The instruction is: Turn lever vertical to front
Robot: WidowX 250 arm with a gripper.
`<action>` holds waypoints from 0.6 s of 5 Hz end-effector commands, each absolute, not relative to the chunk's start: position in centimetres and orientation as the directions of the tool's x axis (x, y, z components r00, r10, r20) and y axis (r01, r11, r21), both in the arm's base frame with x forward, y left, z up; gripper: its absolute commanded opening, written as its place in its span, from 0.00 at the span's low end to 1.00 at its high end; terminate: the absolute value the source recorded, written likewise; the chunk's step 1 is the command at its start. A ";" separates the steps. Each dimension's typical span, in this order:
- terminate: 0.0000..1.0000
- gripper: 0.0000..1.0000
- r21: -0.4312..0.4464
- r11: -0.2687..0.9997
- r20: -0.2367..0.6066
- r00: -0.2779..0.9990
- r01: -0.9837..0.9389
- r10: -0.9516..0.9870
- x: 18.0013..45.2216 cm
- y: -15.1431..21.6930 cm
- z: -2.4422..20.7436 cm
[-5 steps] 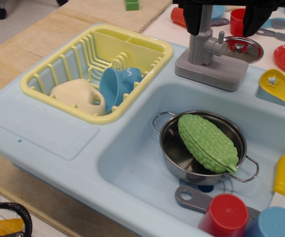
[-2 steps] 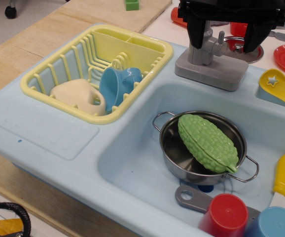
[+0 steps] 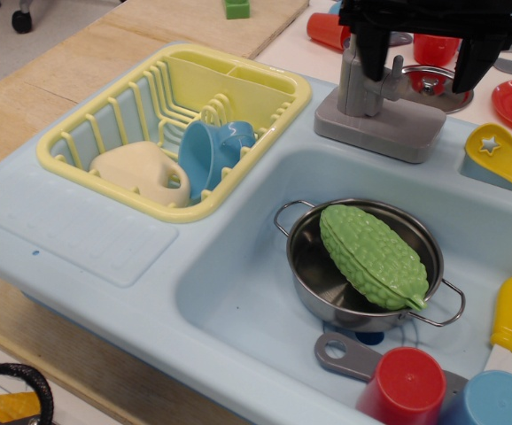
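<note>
The lever is a small thin grey peg standing upright on the spout of the grey toy tap column, which rises from a rectangular grey base at the back rim of the light blue sink. My black gripper hangs from the top edge, open. Its left finger is in front of the column, just left of the lever. Its right finger is well to the lever's right. The lever stands between the fingers, untouched as far as I can tell.
A yellow dish rack holds a blue cup and a cream cup. A steel pot with a green gourd sits in the basin. A red cup, grey utensil handle, silver lid and yellow scoop lie around.
My gripper has shifted to the right, so the lever now stands between its open fingers, close to the left one. The lever and the other things have not moved.
</note>
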State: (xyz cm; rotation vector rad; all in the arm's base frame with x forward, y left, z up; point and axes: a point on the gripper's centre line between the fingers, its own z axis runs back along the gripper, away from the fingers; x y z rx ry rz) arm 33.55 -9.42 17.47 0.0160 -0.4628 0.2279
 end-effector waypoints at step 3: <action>0.00 0.00 -0.056 0.965 0.504 0.826 -0.258 0.250 34.0 -8.8 19.2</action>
